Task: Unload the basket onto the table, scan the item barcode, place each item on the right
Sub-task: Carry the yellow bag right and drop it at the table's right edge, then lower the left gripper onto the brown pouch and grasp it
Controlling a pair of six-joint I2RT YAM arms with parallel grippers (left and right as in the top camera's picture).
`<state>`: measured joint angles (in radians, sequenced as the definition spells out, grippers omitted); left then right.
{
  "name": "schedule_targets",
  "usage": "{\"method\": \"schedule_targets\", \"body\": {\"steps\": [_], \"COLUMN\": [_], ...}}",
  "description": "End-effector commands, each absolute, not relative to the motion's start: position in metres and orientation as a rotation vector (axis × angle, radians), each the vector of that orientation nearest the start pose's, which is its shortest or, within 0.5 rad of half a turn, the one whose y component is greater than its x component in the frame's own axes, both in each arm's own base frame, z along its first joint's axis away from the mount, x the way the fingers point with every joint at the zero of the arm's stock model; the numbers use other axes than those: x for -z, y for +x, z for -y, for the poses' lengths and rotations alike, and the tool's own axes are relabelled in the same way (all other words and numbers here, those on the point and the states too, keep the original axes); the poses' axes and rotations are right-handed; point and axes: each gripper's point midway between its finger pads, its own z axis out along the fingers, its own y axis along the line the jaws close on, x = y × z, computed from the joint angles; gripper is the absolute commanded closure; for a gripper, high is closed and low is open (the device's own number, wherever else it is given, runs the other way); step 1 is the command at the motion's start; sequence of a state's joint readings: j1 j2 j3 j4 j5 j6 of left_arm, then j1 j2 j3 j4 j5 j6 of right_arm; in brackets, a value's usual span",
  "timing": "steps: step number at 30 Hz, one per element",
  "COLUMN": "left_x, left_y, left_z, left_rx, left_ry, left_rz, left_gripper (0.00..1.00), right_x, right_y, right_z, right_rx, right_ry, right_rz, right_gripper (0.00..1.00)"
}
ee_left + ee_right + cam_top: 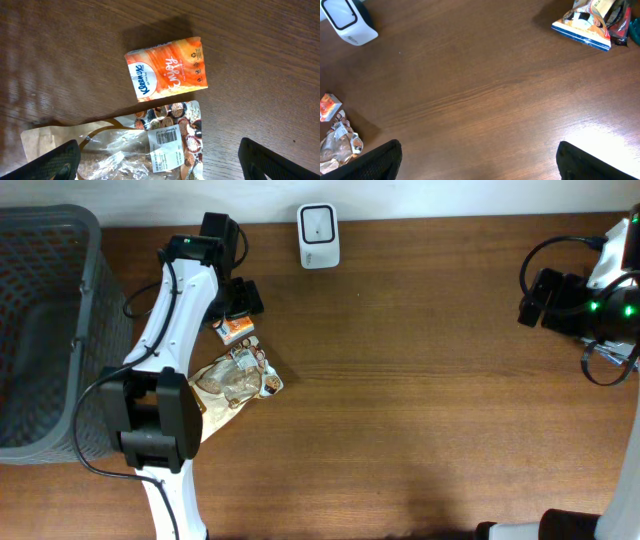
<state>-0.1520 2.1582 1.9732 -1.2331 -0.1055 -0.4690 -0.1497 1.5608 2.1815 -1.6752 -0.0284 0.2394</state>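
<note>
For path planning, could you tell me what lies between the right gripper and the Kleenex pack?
Only bare table from right gripper to Kleenex pack, in overhead view.

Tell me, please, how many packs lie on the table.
At least 4: tissue pack left of centre, bag beside it, at least two more packs in the right wrist view. Others may be hidden.

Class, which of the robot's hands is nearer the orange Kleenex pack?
Left. The left hand hangs just above the Kleenex pack; the right hand is far across the table.
</note>
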Motion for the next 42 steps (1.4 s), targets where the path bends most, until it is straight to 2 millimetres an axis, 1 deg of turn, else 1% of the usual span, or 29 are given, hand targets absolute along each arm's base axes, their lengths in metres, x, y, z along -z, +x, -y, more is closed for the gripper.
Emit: {"method": "schedule_targets", "body": {"steps": [1,5,7,8,9,10,11,12,13,15,18,22,25,28,32,35,38,39,42], "left_x": [-0.110,-0.109,-0.107,-0.107,-0.107,-0.106,-0.106,-0.106,-0.107,-0.109,-0.110,-0.100,-0.088,-0.084,-0.096,-0.118,-0.149,-0.161,-0.183], "left_y": [0.453,0.451,0.436,0.428,0.420,0.405,0.394,0.388,0.379,0.367,0.358,0.345,0.335,0.324,0.316,0.310,0.304,0.301,0.291], "left_z": [0.050,0.056,0.070,0.079,0.086,0.089,0.088,0.086,0.081,0.074,0.079,0.086,0.083,0.081,0.079,0.076,0.073,0.070,0.058], "left_rx": [-0.083,-0.034,0.069,0.144,0.187,0.172,0.132,0.098,0.020,-0.119,-0.158,-0.185,-0.205,-0.220,-0.227,-0.216,-0.169,-0.150,-0.100], "left_ry": [-0.497,-0.495,-0.496,-0.441,-0.339,-0.212,-0.142,-0.115,-0.084,-0.040,0.002,0.070,0.073,0.072,0.065,0.037,0.020,0.007,-0.051], "left_rz": [-2.908,-2.922,-3.004,-3.052,-3.095,-3.160,-3.203,-3.226,-3.260,-3.295,-3.319,-3.365,-3.403,-3.446,-3.456,-3.424,-3.343,-3.305,-3.204], "left_gripper": [0.01,0.01,0.01,0.01,0.01,0.01,0.02,0.02,0.03,0.04,0.04,0.03,0.03,0.04,0.05,0.05,0.05,0.04,0.03], "right_x": [-0.354,-0.354,-0.354,-0.354,-0.354,-0.354,-0.354,-0.354,-0.354,-0.354,-0.354,-0.354,-0.354,-0.354,-0.354,-0.354,-0.354,-0.354,-0.354], "right_y": [0.301,0.301,0.301,0.301,0.301,0.301,0.301,0.301,0.301,0.301,0.301,0.301,0.301,0.301,0.301,0.301,0.301,0.302,0.301], "right_z": [0.037,0.037,0.037,0.037,0.037,0.037,0.037,0.037,0.037,0.037,0.037,0.037,0.037,0.037,0.037,0.037,0.037,0.037,0.037], "right_rx": [-0.080,-0.080,-0.080,-0.080,-0.080,-0.080,-0.080,-0.080,-0.080,-0.080,-0.080,-0.080,-0.080,-0.080,-0.080,-0.080,-0.080,-0.080,-0.080], "right_ry": [0.491,0.491,0.492,0.491,0.492,0.491,0.492,0.492,0.492,0.491,0.492,0.491,0.491,0.492,0.492,0.492,0.492,0.491,0.492], "right_rz": [-2.584,-2.584,-2.584,-2.584,-2.584,-2.584,-2.584,-2.584,-2.584,-2.584,-2.584,-2.584,-2.584,-2.584,-2.584,-2.584,-2.584,-2.585,-2.584], "right_gripper": [0.02,0.02,0.02,0.02,0.02,0.01,0.02,0.02,0.02,0.02,0.02,0.02,0.02,0.02,0.02,0.02,0.02,0.02,0.02]}}
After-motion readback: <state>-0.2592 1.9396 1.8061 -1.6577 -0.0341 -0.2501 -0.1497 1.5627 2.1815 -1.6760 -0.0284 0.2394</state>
